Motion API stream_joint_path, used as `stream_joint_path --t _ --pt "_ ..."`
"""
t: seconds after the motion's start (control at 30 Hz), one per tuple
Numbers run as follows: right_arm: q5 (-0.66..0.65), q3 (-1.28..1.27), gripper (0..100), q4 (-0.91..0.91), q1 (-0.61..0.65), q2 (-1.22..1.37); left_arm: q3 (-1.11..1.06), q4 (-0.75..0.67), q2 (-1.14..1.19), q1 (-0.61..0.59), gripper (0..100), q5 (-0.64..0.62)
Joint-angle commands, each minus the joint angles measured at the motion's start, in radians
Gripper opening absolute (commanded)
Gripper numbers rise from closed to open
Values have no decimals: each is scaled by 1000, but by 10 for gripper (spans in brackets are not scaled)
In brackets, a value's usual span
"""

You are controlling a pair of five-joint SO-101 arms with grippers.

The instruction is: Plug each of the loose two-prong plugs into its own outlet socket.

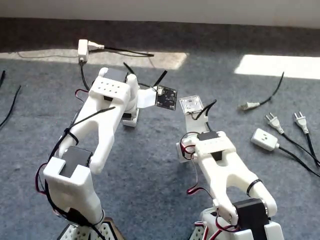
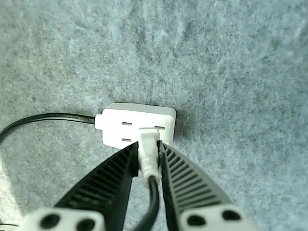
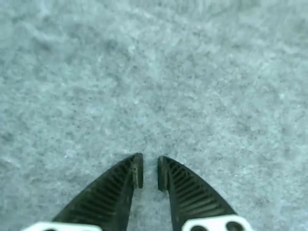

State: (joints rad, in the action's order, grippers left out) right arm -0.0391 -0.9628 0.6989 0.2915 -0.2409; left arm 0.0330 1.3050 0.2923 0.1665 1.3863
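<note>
My left gripper (image 2: pixel 148 144) is shut on a white two-prong plug (image 2: pixel 148 156) with a black cord. The plug's front end rests against the face of a white outlet block (image 2: pixel 120 118) lying on the grey carpet; its prongs are hidden. In the high view, two loose plugs (image 1: pixel 271 120) (image 1: pixel 300 119) lie at the right beside another white outlet (image 1: pixel 264 139). A third loose plug (image 1: pixel 248 105) lies a little farther back. My right gripper (image 3: pixel 149 168) hangs over bare carpet, with only a narrow slit between its fingers and nothing in it.
A further white outlet (image 1: pixel 83 50) with a cord plugged in lies at the back left. Black cords trail along the right edge and far left. Both white arms (image 1: pixel 102 125) (image 1: pixel 225 170) stand over the middle of the carpet.
</note>
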Motion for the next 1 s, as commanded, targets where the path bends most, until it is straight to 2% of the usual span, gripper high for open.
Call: stream_joint_path --t 0.0,0.17,0.5,0.7,0.97 --pt "11 -2 73 -38 19 -7 18 18 4 4 6 146" --pt "11 -2 73 -38 19 -7 19 114 -1 16 6 150" --pt "11 -2 73 -38 19 -7 18 114 12 16 6 150" --pt "11 -2 73 -38 19 -7 22 -18 119 8 6 149" --pt "11 -2 73 -38 19 -7 133 6 277 -4 6 147"
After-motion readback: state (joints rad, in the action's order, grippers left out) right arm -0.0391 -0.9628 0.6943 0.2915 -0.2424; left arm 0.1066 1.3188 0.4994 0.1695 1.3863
